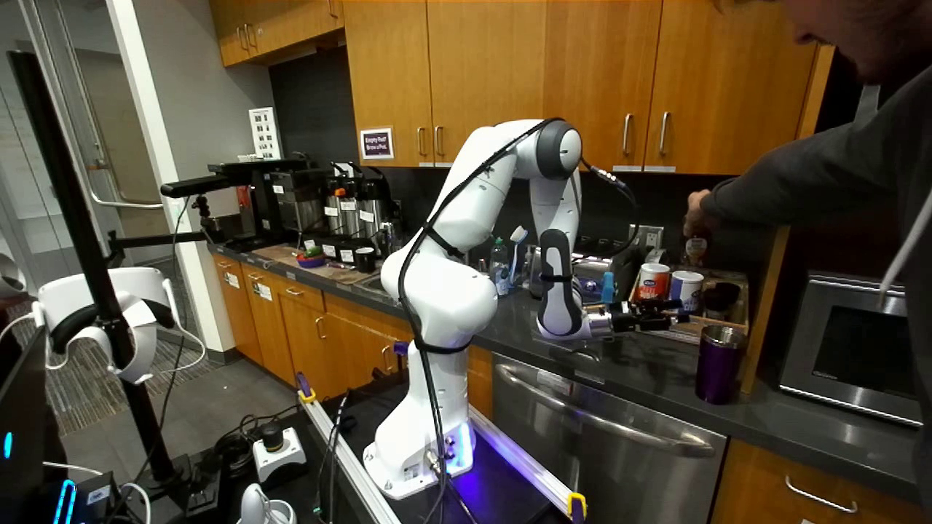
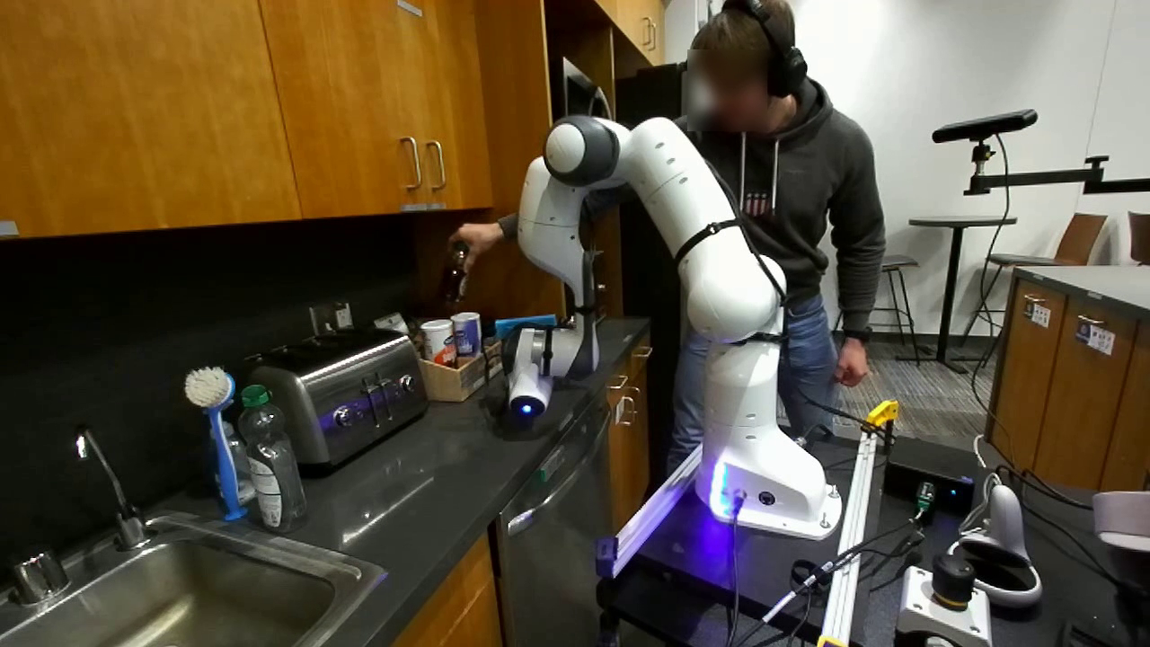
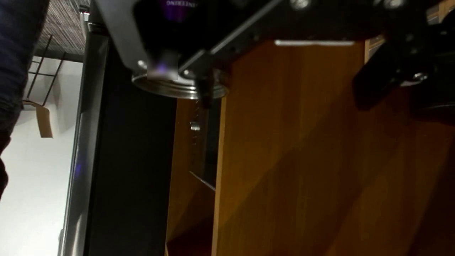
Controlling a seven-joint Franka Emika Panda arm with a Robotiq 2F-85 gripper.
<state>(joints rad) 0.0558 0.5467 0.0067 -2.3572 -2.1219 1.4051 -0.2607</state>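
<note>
A black two-fingered gripper [image 1: 673,313] points level, fingers spread apart, nothing between them. Just ahead and lower, a silver-rimmed purple metal tumbler [image 1: 717,375] stands upright, offset toward one finger; a person's hand [image 1: 697,211] is farther off, above the gripper.

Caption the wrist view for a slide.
Metal-rimmed purple tumbler, partly hidden by the open gripper, with a wooden panel beyond.

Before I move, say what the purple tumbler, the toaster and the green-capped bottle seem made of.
Purple tumbler: probably metal with a purple coating; its bare rim gleams silver. Toaster: seemingly brushed stainless steel, judging by its grey sheen. Green-capped bottle: likely clear plastic, being see-through, though glass isn't ruled out.
</note>
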